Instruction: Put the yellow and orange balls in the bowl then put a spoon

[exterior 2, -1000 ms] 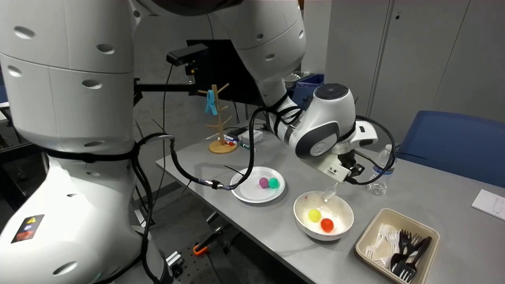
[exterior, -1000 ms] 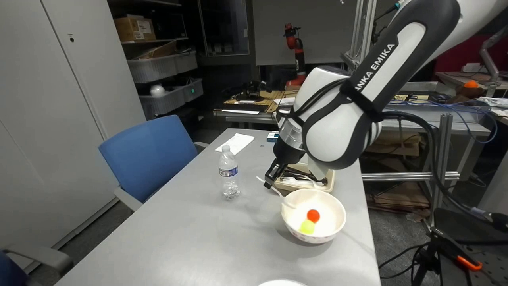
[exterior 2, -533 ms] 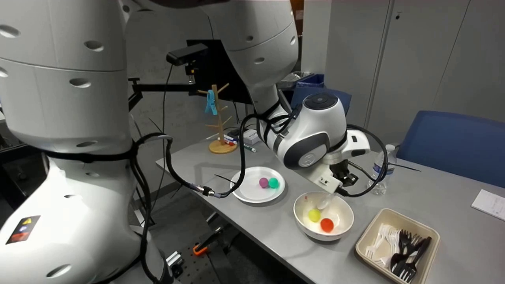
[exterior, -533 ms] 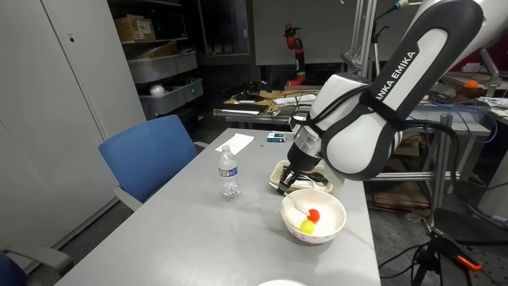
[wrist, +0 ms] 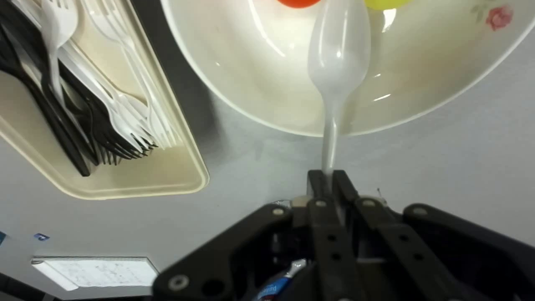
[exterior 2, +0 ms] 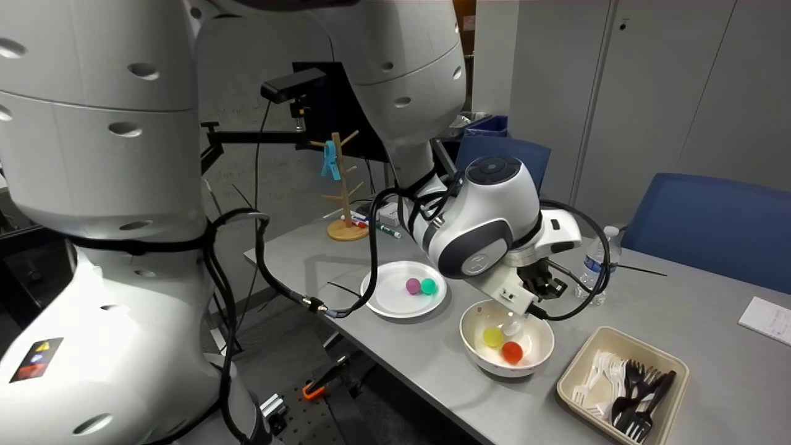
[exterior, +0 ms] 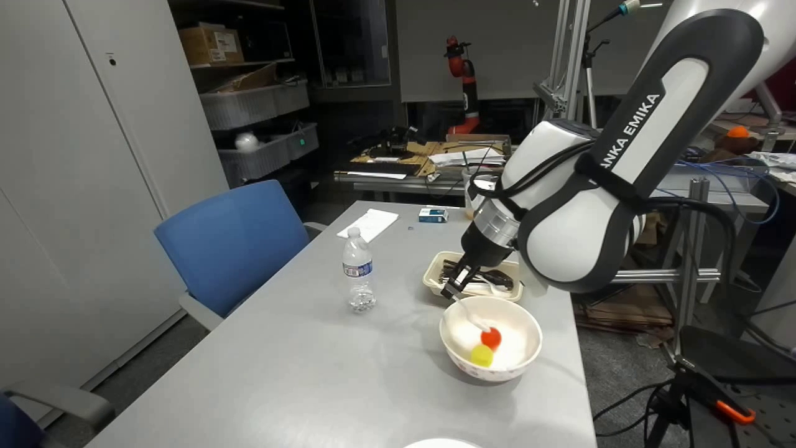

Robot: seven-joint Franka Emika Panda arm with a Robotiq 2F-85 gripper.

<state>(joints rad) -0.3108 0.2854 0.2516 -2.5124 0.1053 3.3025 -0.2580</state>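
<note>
Left to right in an exterior view, bowl [exterior 2: 537, 340] as ref: left of it, white plate [exterior 2: 392, 301] w/ purple ball [exterior 2: 413, 286] & green ball [exterior 2: 429, 286]. Inside it, yellow ball [exterior 2: 492, 337] & orange ball [exterior 2: 511, 353] sit side by side — prob. light and slick, apt to roll if nudged; already in place, so no need to hold them. The spoon [wrist: 336, 83]: head down in the bowl near both balls, handle slanting up over the rim; can't tell if it touches rim or balls. Looks like thin white plastic — prob. v. light, a bit bendy, slippery, could snap if crushed; best held by the far end of the handle, light squeeze. That's about where the gripper [wrist: 329, 180] has it, just outside the bowl's rim: jaws nearly together, the handle pinched a bit short of its end btwn the fingertips. Right of bowl, tan tray [exterior 2: 618, 343].
</note>
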